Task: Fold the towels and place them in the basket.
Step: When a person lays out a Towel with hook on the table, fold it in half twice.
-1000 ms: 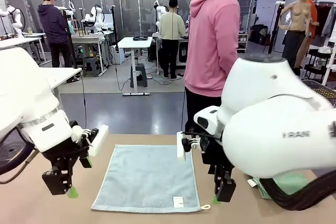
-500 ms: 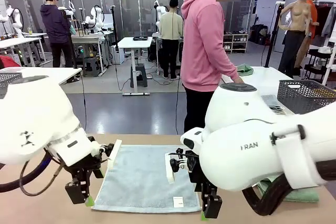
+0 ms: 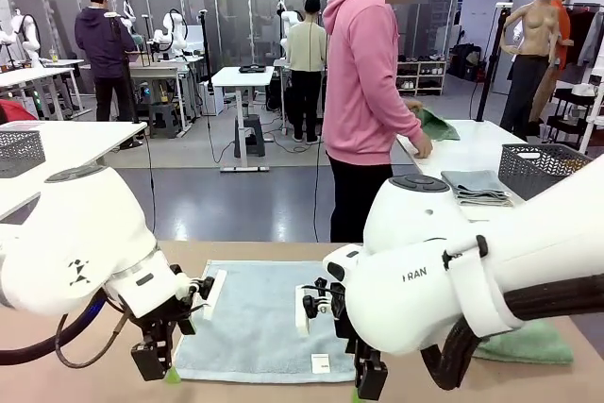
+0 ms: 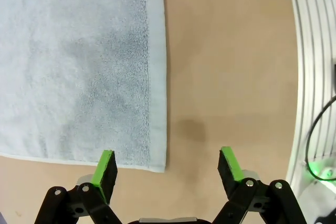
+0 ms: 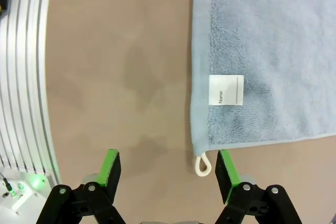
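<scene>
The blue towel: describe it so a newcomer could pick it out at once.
On the tan table, the blue towel lies spread flat between the left gripper and right gripper. It is pale grey-blue with a white label beside a corner loop, whereas the mint green towel lies farther right.

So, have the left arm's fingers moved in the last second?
Yes. The left fingers have dropped lower and swung right, ending beside the near left corner of the grey-blue towel.

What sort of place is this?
Probably a robotics lab or testing workshop: two white robot arms reach over a grey-blue towel on a table, and behind them people stand at white workbenches in a large open hall.
</scene>
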Action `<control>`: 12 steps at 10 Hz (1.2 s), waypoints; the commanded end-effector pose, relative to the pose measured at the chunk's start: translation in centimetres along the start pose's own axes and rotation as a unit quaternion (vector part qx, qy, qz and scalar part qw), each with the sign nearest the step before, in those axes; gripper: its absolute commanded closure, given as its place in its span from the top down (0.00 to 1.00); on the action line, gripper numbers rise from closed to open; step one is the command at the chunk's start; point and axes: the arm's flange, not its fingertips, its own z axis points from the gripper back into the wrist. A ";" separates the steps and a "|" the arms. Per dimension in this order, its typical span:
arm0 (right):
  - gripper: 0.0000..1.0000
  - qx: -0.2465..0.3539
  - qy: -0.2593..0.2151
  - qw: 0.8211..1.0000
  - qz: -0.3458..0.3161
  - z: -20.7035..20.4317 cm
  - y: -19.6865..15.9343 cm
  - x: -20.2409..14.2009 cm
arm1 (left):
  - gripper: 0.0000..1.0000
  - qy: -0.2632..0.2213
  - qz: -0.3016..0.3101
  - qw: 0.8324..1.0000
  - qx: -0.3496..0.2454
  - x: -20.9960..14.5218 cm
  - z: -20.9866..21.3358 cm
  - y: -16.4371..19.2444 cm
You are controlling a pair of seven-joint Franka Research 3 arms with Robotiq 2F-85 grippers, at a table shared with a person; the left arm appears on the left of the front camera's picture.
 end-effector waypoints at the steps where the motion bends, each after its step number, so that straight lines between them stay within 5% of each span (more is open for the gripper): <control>1: 0.91 -0.007 -0.002 1.000 0.002 -0.7 -1.5 0.3 | 0.97 -0.011 0.000 1.000 0.003 -0.6 -1.3 -0.1; 12: 0.91 0.015 0.008 1.000 0.009 -5.1 -3.8 0.3 | 0.97 0.017 0.022 0.999 -0.029 -1.3 -5.1 1.6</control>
